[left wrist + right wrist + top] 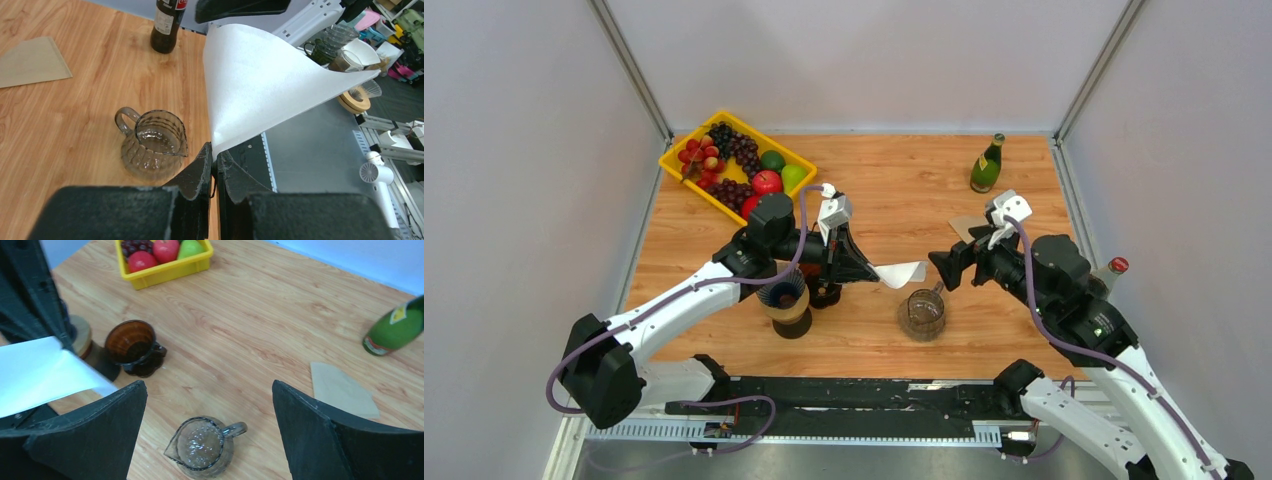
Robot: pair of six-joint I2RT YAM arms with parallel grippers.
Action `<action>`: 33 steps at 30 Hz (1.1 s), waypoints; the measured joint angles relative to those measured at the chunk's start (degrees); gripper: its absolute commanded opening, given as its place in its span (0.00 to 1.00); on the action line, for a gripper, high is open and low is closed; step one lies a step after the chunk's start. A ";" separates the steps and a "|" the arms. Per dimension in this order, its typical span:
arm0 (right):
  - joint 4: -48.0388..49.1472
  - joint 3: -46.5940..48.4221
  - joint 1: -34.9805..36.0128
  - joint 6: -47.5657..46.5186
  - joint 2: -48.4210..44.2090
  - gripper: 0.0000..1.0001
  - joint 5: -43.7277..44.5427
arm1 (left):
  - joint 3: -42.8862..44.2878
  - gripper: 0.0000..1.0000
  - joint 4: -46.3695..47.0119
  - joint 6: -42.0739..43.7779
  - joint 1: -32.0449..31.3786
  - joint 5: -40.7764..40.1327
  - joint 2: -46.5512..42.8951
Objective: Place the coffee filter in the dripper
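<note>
My left gripper (pixel 869 268) (pixel 214 152) is shut on the tip of a white paper coffee filter (pixel 901 273) (pixel 260 85) and holds it in the air, fanned out towards the right arm. The filter's edge also shows in the right wrist view (pixel 40 372). My right gripper (pixel 936 265) (pixel 207 385) is open and empty, facing the filter's free edge, above a glass pitcher (pixel 921 313) (pixel 202 445). A brown glass dripper (pixel 824 292) (pixel 131 341) stands on the table under my left wrist. A second ribbed dripper on a wooden collar (pixel 784 295) stands beside it.
A brown paper filter (pixel 964 228) (pixel 340 390) (pixel 32 62) lies flat on the table. A green bottle (pixel 987 165) (pixel 395 327) stands at the back right, a cola bottle (pixel 1109 272) (pixel 167 25) by the right arm. A yellow fruit tray (pixel 676 170) (pixel 170 271) sits at the back left.
</note>
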 measured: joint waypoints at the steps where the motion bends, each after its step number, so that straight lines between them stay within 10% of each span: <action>1: 0.00 0.00 0.00 0.17 0.50 1.00 1.36 | 0.00 0.11 0.00 0.00 0.00 0.04 0.00; 33: -1.29 -0.02 -0.02 0.39 0.96 1.00 3.23 | 0.31 0.11 -0.94 0.00 0.00 -0.46 0.74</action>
